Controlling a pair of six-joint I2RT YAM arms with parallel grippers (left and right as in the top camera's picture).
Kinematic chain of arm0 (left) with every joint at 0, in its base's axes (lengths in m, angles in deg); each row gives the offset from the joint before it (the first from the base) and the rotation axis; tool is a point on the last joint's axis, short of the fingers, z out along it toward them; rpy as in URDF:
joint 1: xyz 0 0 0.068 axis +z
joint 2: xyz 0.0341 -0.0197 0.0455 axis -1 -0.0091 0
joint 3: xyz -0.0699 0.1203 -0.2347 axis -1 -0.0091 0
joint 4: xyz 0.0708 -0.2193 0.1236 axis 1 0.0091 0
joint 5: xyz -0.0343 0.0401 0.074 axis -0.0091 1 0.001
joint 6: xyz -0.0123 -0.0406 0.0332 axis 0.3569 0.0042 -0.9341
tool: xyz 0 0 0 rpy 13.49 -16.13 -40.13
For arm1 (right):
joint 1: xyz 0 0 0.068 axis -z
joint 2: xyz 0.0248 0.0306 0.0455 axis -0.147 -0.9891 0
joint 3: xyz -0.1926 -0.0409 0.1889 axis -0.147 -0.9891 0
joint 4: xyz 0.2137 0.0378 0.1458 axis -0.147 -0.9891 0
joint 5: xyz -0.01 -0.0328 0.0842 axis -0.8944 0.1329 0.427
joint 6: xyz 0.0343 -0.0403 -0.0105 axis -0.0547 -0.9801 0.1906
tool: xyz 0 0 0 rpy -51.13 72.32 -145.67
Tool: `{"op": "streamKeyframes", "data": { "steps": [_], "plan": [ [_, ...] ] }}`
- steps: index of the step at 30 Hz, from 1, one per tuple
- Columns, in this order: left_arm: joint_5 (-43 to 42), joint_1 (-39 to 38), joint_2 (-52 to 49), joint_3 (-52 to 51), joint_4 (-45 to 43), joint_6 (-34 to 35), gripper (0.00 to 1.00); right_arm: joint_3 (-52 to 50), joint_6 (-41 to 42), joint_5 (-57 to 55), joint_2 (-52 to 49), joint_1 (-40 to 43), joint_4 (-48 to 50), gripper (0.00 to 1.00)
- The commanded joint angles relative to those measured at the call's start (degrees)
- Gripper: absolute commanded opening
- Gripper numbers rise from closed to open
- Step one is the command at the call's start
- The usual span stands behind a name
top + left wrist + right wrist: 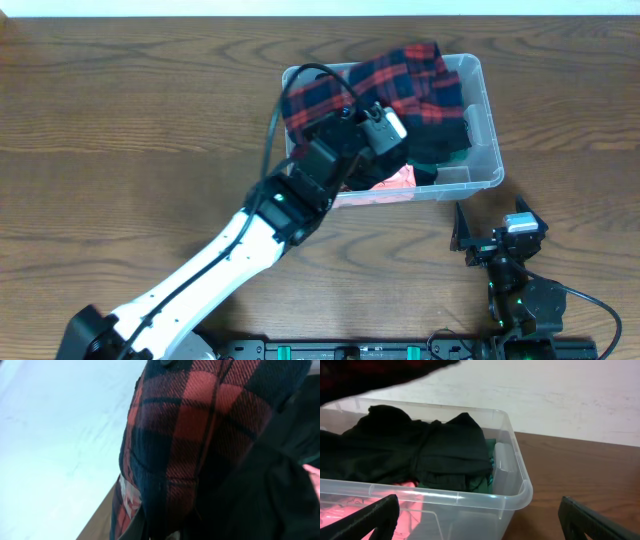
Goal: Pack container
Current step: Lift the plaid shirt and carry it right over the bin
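While the plaid cloth point(420, 85) is pinched tight in the left gripper point(390, 128) jaws, it's held draped over the container point(487, 150), which is sat on the table point(120, 120). The right gripper point(490, 225) jaws are spread wide, parked near its front corner.

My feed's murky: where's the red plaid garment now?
Overhead view: the red plaid garment hangs over the far half of the container, above the black clothes.

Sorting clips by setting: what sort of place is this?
Probably a robotics lab bench: wood-grain table against a plain pale wall, a white robot arm at its edge, a clear container with a plaid garment.
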Motion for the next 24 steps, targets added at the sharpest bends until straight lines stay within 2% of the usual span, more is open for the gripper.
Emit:
{"op": "streamKeyframes", "data": {
  "steps": [1, 10, 21, 22, 24],
  "plan": [
    [-0.61, -1.18, -2.27, 0.37, -2.99, -0.20, 0.06, -0.09, -0.72, -0.37, 0.22, 0.33, -0.26, 0.99],
    [-0.66, -1.70, -7.72, 0.37, -8.26, -0.17, 0.06, -0.09, -0.72, -0.37, 0.22, 0.33, -0.24, 0.99],
    [-3.63, -2.99, -9.49, 0.33, -4.94, 0.52, 0.06, -0.09, -0.72, -0.37, 0.22, 0.33, -0.24, 0.99],
    [-3.63, -2.99, -9.49, 0.33, -4.17, 0.55, 0.08, -0.09, -0.72, -0.37, 0.22, 0.33, -0.24, 0.99],
    [-3.61, -2.97, -9.49, 0.33, -2.36, 0.52, 0.23, -0.09, -0.72, -0.37, 0.22, 0.33, -0.26, 0.99]
  ]
}}
